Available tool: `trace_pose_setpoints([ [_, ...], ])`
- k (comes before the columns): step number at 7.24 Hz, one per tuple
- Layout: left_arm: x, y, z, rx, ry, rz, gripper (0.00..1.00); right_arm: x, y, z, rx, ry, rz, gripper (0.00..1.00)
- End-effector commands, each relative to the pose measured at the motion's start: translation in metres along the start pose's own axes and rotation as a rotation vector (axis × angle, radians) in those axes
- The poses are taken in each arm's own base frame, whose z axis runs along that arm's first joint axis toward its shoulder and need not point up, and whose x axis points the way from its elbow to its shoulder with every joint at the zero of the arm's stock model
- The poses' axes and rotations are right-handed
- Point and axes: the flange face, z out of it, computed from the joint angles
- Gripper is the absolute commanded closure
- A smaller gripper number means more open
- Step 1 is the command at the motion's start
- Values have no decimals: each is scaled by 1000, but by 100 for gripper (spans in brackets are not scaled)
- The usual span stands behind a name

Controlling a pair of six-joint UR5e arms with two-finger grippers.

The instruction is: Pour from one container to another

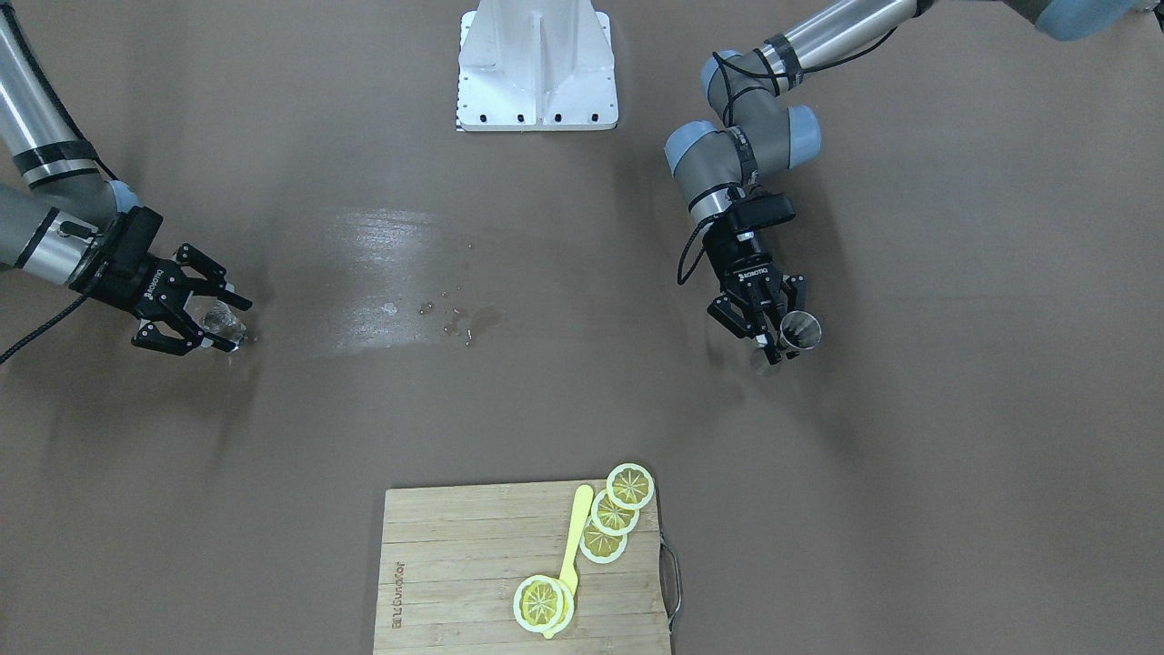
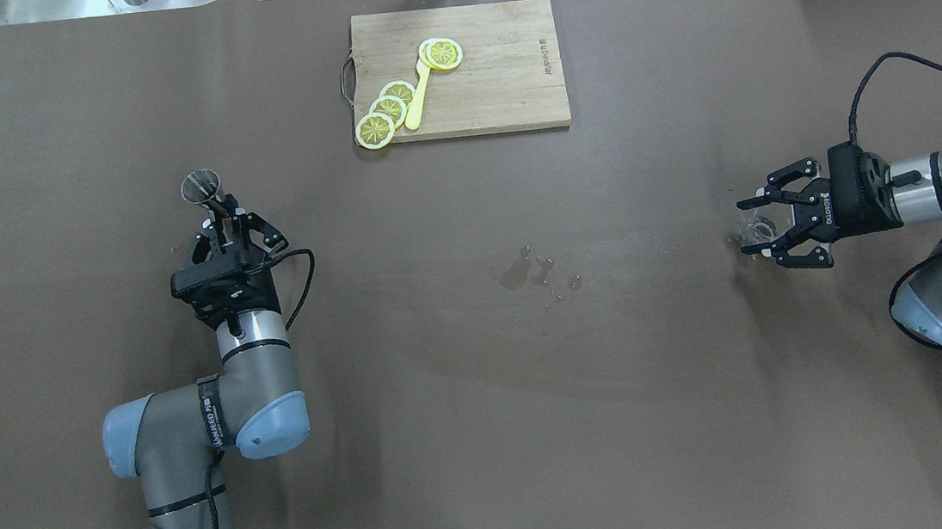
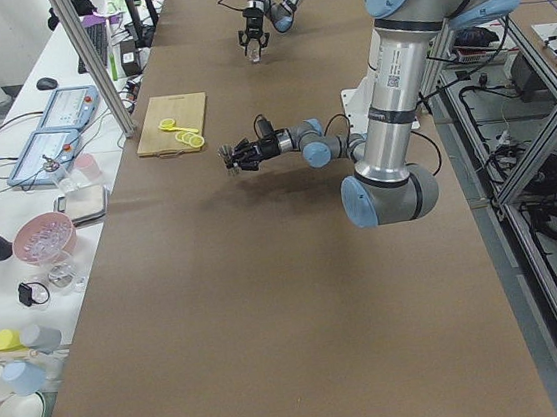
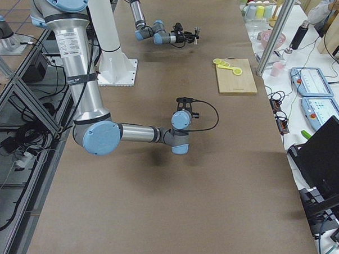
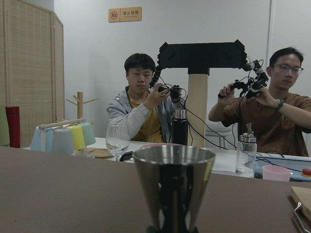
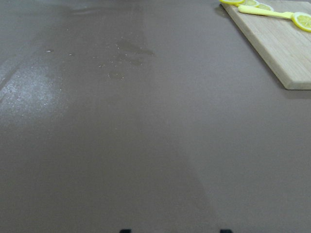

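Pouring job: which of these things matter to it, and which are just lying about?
Job: glass, between the open right gripper's fingers; jigger, held by the left gripper.
Lying about: cutting board, lemon slices, yellow utensil, wet patch.

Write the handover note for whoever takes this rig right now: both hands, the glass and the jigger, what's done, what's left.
Left hand: shut on the jigger, rim up, on the robot's left side of the table.
Right hand: open, fingers either side of the glass, which appears to stand on the table far to the right.
Done: each hand is at its vessel. Wet spots mid-table.
Left: move clear of the glass, set the jigger down and release it. Contents of either cannot be told.
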Motion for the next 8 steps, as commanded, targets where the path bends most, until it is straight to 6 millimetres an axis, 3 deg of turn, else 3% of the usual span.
trace_pose_setpoints([
  [1,-1,12,-8,-13,4,26,100,0,0,0,0,1,0,30],
  [3,-1,17,-11,-17,5,42,100,1,-8,-2,13,6,-9,19],
  [5,1,16,-15,-21,10,40,100,6,-24,-8,37,24,-25,17],
  [6,2,16,-16,-22,12,39,94,11,-31,-15,45,35,-24,16],
  [8,3,15,-19,-25,16,34,71,35,-50,-40,27,68,0,16],
])
